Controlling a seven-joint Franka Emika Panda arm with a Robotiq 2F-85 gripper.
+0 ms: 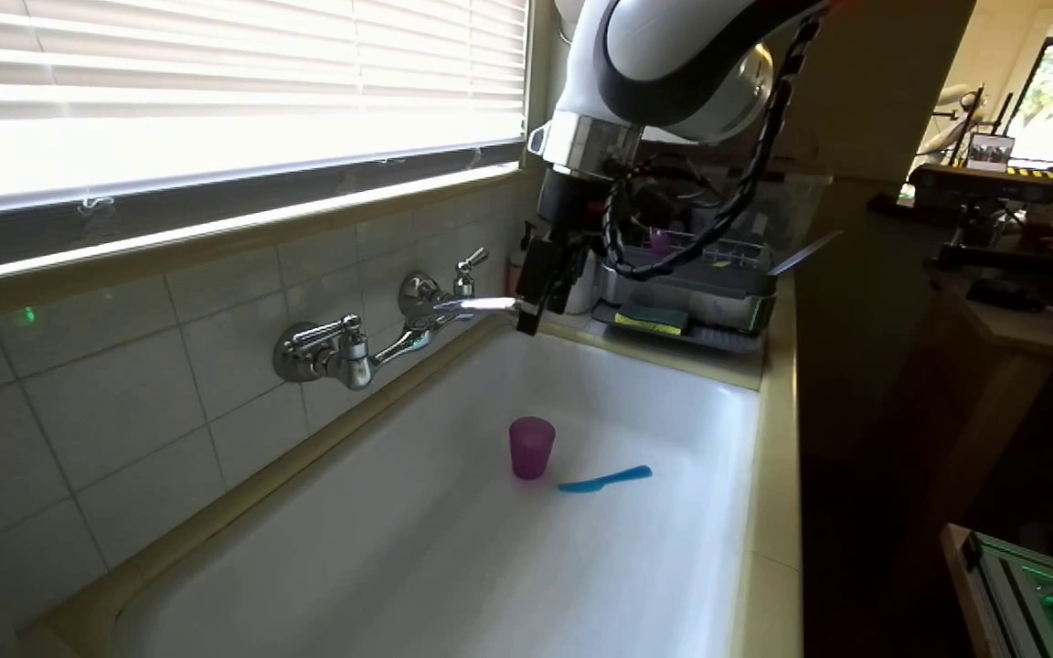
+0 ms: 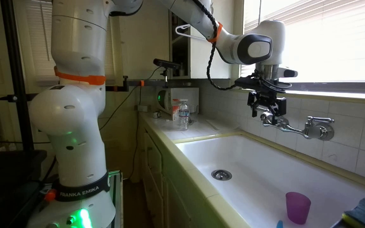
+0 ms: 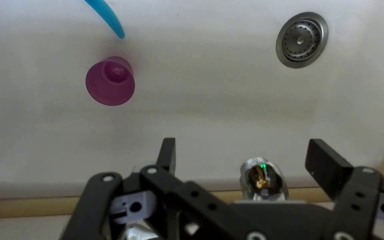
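A robot arm (image 2: pixel 76 126) labelled "FRANKA EMIKA" holds its tool (image 3: pixel 242 143) spread wide near the tap (image 3: pixel 264 181), over a sink (image 1: pixel 435 557) with a purple cup (image 1: pixel 532 448) and blue knife (image 1: pixel 606 480)

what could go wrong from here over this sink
The open black hand hangs near the shiny chrome faucet, which shows between its jaws in the wrist view; a sideways move might strike it.

The tapered purple plastic-looking cup stands upright, so a bump could tip it.

The slim blue plastic-looking knife lies near the cup; reaching for one may nudge the other.
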